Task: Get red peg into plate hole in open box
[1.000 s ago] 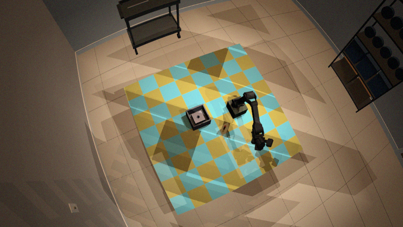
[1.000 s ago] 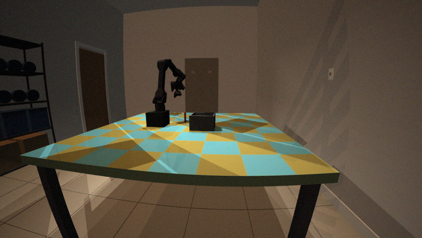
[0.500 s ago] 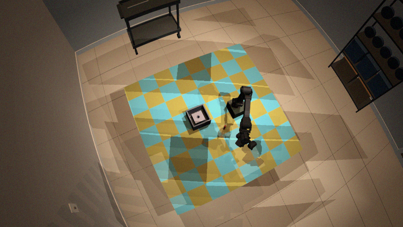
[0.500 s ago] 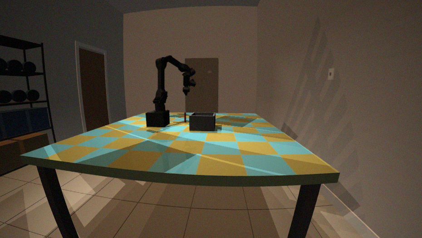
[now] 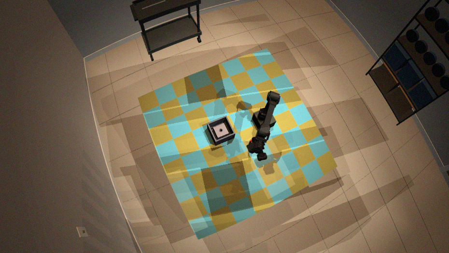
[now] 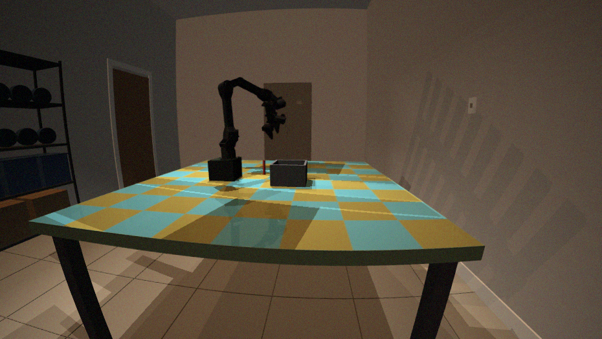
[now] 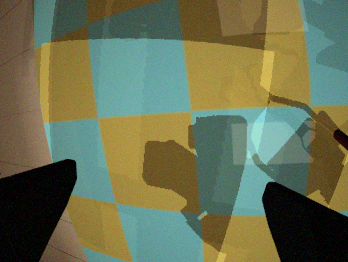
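The checkered table (image 5: 178, 139) (image 6: 316, 233) is filling the centre of the top view and the lower part of the exterior view. Above it the black robot arm (image 5: 269, 119) (image 6: 227, 111) is arching, its gripper (image 6: 272, 133) (image 7: 173, 183) hanging at mid-height in the exterior view, with the fingers standing wide apart and nothing between them. The open-topped dark box (image 5: 212, 135) (image 6: 288, 174) is sitting left of the arm in the top view; inside, the pale plate (image 5: 217, 129) is showing its round hole (image 5: 220, 130).

Smallest, the red peg (image 5: 250, 141) (image 6: 264, 167) (image 7: 342, 138) is standing upright between arm base and box in the exterior view, and is peeking out at the right edge of the wrist view. It is looking slim, stiff and probably light, so it could be tipping at a nudge; how slippery it is, the pictures are not telling. The upper shaft is seeming the best hold, squarely across, leaving the lower end free for the hole.

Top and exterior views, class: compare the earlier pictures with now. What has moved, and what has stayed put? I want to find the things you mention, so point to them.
The hand (image 5: 255, 147) (image 6: 274, 133) (image 7: 173, 183) has swung leftward in the top view, toward the red peg (image 5: 250, 141) (image 6: 264, 167) (image 7: 341, 137) and the open box (image 5: 225, 139) (image 6: 288, 174); in the exterior view it went right. The shadows shifted too. Nothing was gripped or released. Peg and box stayed put, the peg upright.
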{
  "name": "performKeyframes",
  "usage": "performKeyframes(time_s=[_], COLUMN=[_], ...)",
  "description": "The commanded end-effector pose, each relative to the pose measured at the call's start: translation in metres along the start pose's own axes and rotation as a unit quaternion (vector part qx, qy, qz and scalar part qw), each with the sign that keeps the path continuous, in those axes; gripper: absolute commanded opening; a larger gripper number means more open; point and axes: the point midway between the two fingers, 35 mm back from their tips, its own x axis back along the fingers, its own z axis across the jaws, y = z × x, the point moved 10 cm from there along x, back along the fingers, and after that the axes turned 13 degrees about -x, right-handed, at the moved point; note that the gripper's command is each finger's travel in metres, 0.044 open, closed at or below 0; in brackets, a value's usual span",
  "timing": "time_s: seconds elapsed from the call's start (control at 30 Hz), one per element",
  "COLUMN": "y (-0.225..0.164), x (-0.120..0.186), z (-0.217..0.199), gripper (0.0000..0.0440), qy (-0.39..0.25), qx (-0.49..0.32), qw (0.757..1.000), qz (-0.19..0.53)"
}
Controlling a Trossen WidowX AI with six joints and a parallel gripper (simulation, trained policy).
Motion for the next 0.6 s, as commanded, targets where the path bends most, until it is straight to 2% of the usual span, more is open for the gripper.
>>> performKeyframes(time_s=[0.0, 0.27, 0.57], y=[0.011, 0.029, 0.038], x=[0.001, -0.009, -0.030], z=[-0.015, -0.054, -0.090], gripper=[0.0440, 0.0440, 0.0439], qy=[-0.021, -0.087, -0.156], qx=[-0.041, -0.136, -0.231], qw=[0.999, 0.985, 0.956], qz=[-0.025, -0.068, -0.095])
